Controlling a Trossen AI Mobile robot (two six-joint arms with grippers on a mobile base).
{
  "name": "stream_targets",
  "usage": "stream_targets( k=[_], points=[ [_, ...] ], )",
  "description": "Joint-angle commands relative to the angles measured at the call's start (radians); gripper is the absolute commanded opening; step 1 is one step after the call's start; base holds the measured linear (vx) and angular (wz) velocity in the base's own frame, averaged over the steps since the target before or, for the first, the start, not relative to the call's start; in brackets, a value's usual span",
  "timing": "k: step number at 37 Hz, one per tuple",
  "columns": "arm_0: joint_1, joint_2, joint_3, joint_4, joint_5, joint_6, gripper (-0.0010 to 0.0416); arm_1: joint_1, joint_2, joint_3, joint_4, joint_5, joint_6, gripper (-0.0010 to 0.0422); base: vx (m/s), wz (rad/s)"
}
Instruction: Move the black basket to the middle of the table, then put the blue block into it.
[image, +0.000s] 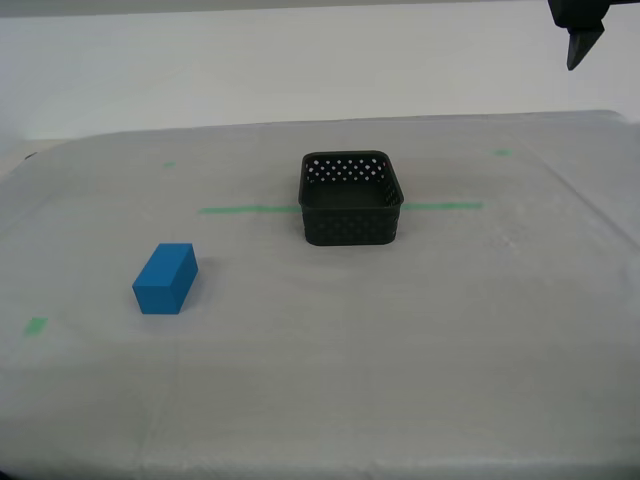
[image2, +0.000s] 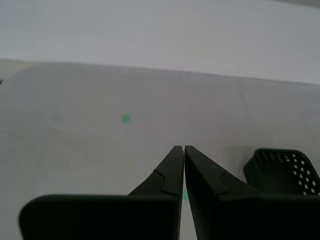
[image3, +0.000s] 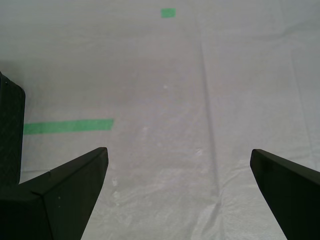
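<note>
Blue block (image: 166, 279) — judged light, rigid and smooth-faced, best pinched across its narrow sides — is seen lying well apart from the black basket (image: 351, 199), while my first gripper (image3: 179, 175) is held wide open and my second gripper (image2: 181, 165) closed on nothing.

A plain white wall (image: 300, 60) stands behind.
</note>
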Motion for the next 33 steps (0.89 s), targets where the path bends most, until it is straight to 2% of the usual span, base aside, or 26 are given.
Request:
stream_targets(
  k=[1,12,22,27,33],
  points=[
    [0.000,0.000,0.000,0.000,0.003,0.002,0.0399,-0.016,0.000,0.037,-0.111,-0.002,-0.045,0.0000,0.000,0.000],
    [0.000,0.000,0.000,0.000,0.003,0.002,0.0398,-0.079,0.014,0.126,-0.359,-0.013,-0.149,0.0000,0.000,0.000],
    [0.000,0.000,0.000,0.000,0.003,0.002,0.0399,-0.129,0.103,0.231,-0.585,-0.014,-0.167,0.0000,0.000,0.000],
    [0.000,0.000,0.000,0.000,0.003,0.002,0.0399,-0.161,0.164,0.278,-0.647,-0.014,-0.175,0.0000,0.000,0.000],
    [0.000,0.000,0.000,0.001,0.003,0.002,0.0398,-0.204,0.222,0.323,-0.707,-0.014,-0.210,0.0000,0.000,0.000]
  ],
)
